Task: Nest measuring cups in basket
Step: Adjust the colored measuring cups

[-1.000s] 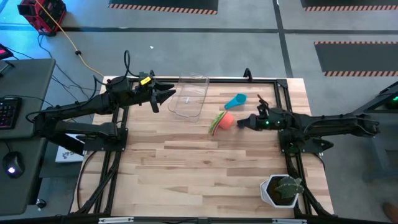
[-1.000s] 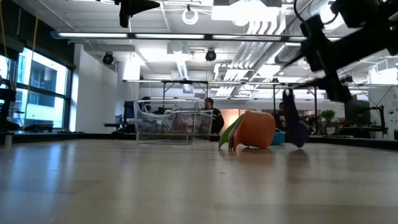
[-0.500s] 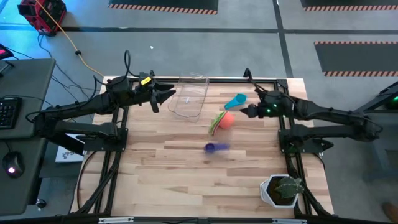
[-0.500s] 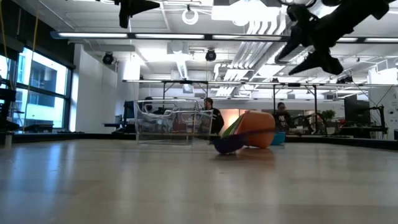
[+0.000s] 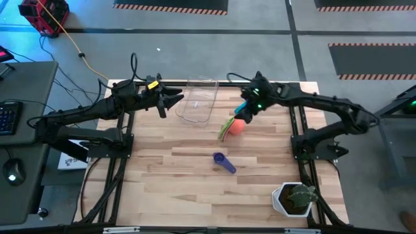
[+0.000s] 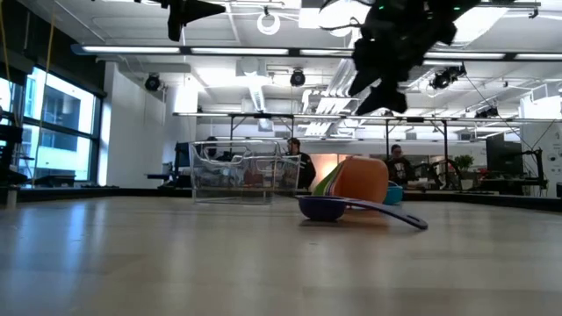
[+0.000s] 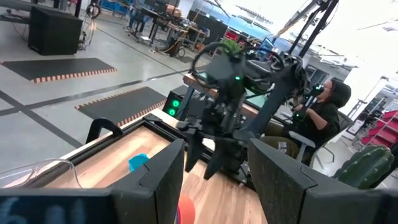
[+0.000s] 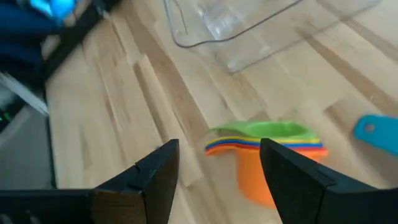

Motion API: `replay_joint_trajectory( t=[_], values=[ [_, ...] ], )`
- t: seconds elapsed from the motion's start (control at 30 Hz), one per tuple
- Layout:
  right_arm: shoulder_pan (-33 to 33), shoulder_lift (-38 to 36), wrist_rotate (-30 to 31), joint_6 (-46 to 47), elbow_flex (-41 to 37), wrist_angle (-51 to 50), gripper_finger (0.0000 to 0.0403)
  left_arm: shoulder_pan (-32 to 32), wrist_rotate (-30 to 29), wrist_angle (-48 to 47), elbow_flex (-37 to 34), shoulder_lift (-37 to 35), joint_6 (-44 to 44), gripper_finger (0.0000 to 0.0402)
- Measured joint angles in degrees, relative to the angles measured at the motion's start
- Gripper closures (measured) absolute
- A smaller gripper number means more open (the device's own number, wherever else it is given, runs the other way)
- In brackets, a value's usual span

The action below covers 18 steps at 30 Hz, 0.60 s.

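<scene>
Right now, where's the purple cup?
High view: purple cup lies alone mid-table, toward the near edge from the nested orange stack, well clear of the basket.

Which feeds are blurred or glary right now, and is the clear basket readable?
Right wrist view: soft throughout, the nested cups smeared but recognisable. Low view: bright ceiling lights backlight the right end effector into a silhouette; the purple cup is sharp. High view: evenly lit, the basket shows only as faint edges. Left wrist view: bright background, dark foreground fingers.
</scene>
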Motion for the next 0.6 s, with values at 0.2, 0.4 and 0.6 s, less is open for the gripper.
replay_joint_trajectory(
  t=[0.2,0.4,0.6],
  values=[
    [-0.4,11.5,9.1,-2.8,9.9,-6.9,0.0208,0.0,-0.2,0.0,0.0,0.0,0.0,0.0232],
    [-0.7,15.8,8.2,-5.5,11.4,-12.5,0.034,-0.6,-1.1,-0.1,0.0,1.4,-1.6,0.0236],
    [0.0,5.3,7.2,-1.7,1.7,-13.3,0.0388,-2.8,-3.0,-1.5,2.0,7.8,-2.5,0.0318]
  ],
)
